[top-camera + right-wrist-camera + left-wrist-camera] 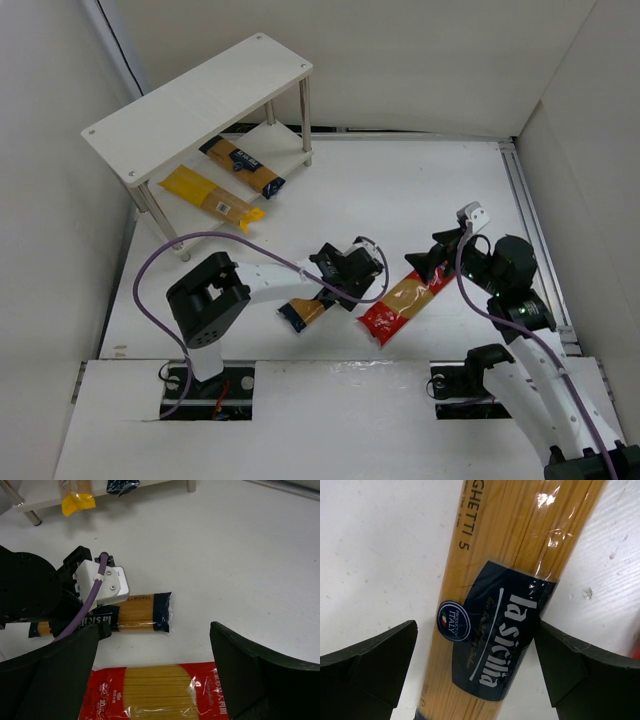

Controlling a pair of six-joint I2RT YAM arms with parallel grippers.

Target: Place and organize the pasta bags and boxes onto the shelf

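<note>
An orange-yellow spaghetti pack with a navy label [495, 605] lies on the table [400, 190]. My left gripper [477, 665] is open astride it; the right finger [585, 675] is at the pack's edge and the left finger [370, 665] stands apart. From above, this pack [303, 313] sticks out below the left gripper [338, 283]. A red pack with a clear window [160, 692] lies under my open right gripper [155, 665], which hovers above it. The white shelf [200, 100] stands at the back left. On its lower tier lie a plain yellow pack [212, 197] and another orange-navy pack [243, 165].
White walls close in the table on the left, back and right. A metal rail [535, 230] runs along the right edge. The left arm's purple cable [180, 245] loops over the table near the shelf's front leg [165, 225]. The two grippers are close together mid-table.
</note>
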